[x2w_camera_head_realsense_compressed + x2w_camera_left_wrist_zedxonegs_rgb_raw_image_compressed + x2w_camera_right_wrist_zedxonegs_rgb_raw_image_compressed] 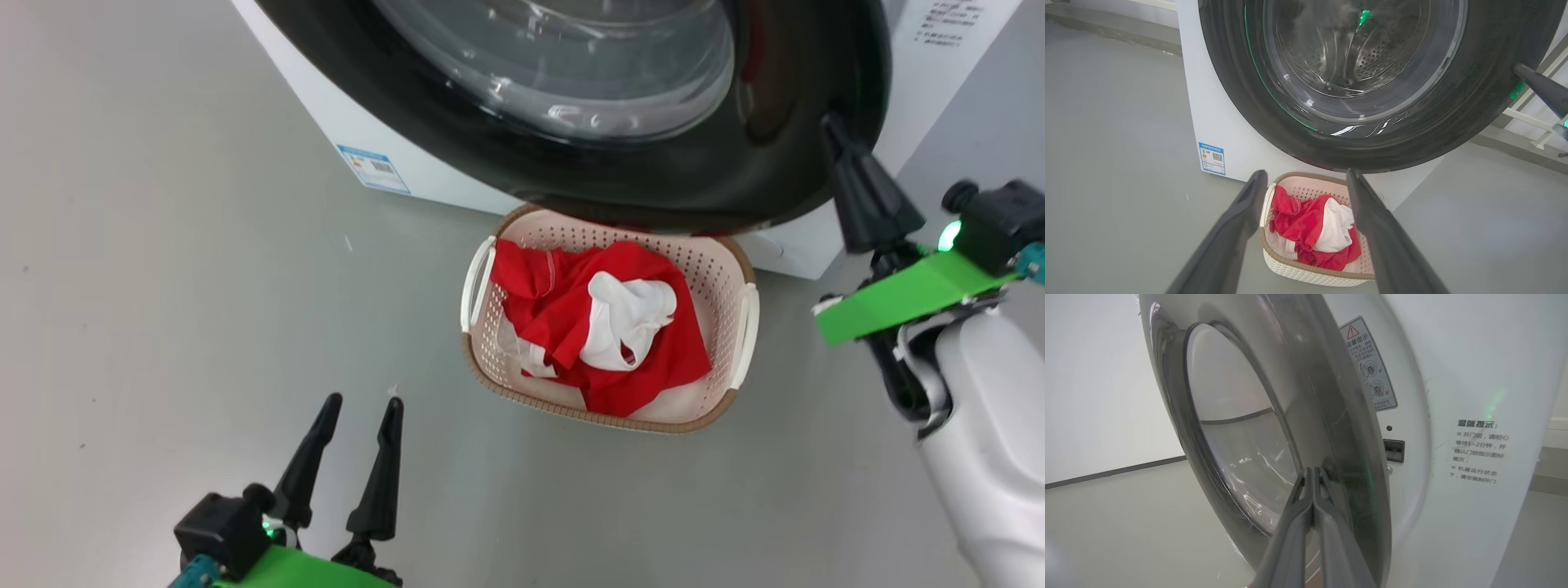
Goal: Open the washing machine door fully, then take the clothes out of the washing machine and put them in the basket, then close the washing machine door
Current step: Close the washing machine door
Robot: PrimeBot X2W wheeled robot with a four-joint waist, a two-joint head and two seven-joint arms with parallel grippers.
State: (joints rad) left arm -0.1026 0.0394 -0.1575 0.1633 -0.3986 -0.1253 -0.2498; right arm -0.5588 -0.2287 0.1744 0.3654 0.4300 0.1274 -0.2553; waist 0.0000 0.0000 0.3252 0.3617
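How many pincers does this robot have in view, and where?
2. The left pincer is at the head view's lower left, open over the floor, left of the basket. The right pincer is shut, its tip at the door rim.

Count: 1 washing machine (pixel 1216 122), 1 washing machine door (pixel 653 184), 1 basket (pixel 710 261) with 2 white side handles (pixel 478 282), and 2 grippers, left gripper (pixel 363 400) and right gripper (pixel 833 122), with 2 dark fingers (pixel 380 474) each. Clothes (pixel 1306 228): 1 heap, at least 1 red piece (pixel 563 318) and 1 white piece (pixel 629 314); can't get an exact garment count from the tangle. Markings on the machine: 1 blue label sticker (pixel 373 167), 1 warning sticker (pixel 1370 365) with a red triangle, 1 block of printed text (pixel 1480 451), 1 small dark latch slot (pixel 1393 450).
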